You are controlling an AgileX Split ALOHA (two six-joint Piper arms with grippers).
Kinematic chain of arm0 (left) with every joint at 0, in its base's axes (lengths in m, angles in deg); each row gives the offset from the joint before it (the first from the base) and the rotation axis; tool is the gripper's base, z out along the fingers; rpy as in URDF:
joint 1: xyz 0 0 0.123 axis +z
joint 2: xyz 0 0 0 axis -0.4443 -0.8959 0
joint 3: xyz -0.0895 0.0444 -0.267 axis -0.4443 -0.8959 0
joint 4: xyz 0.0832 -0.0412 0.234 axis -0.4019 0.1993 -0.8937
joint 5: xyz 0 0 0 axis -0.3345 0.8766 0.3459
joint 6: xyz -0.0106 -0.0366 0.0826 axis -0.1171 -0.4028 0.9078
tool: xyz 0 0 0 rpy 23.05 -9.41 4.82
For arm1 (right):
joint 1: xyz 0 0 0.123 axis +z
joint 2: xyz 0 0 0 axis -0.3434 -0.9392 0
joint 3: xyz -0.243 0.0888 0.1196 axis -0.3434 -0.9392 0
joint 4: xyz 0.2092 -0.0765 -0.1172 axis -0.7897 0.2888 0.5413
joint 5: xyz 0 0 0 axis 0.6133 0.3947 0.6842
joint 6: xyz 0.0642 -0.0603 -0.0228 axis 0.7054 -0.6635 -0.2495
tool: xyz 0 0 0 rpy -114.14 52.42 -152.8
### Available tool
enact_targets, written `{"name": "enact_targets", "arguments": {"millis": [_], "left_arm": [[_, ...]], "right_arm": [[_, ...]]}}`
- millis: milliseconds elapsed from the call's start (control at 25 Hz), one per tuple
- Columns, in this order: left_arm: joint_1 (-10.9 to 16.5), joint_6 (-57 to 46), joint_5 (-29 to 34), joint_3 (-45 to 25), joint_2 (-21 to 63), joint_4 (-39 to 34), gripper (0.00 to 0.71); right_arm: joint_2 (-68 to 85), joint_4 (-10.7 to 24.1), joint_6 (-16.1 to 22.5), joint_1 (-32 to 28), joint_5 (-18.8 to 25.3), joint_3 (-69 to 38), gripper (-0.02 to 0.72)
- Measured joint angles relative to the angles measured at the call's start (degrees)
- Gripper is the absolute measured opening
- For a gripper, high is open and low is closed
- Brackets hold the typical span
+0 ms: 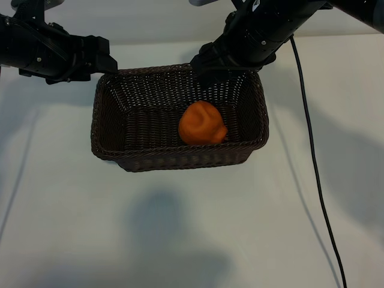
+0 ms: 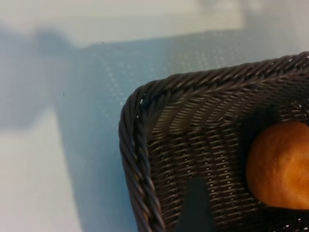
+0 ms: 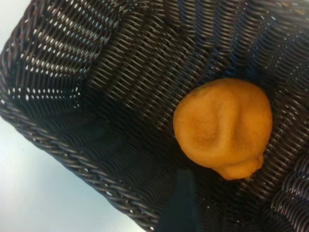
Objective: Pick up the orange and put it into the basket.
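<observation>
Right gripper hangs over the far rim of the basket, near the middle, its fingers spread apart and holding nothing. One dark fingertip shows in the right wrist view, apart from the orange. That fruit lies on the woven floor inside the basket, toward its right half and close to the near wall. Left gripper sits at the basket's far left corner, also spread and empty. Both rest above a white table. On the right, a black cable runs from far to near.
</observation>
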Motion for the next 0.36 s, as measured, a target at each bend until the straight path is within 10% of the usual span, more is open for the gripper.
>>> {"name": "enact_targets", "arguments": {"millis": [360], "left_arm": [[0.0,0.05,0.0,0.0,0.0,-0.01,0.589]], "right_arm": [[0.0,0.0,0.07,0.0,-0.35,0.0,0.599]]}}
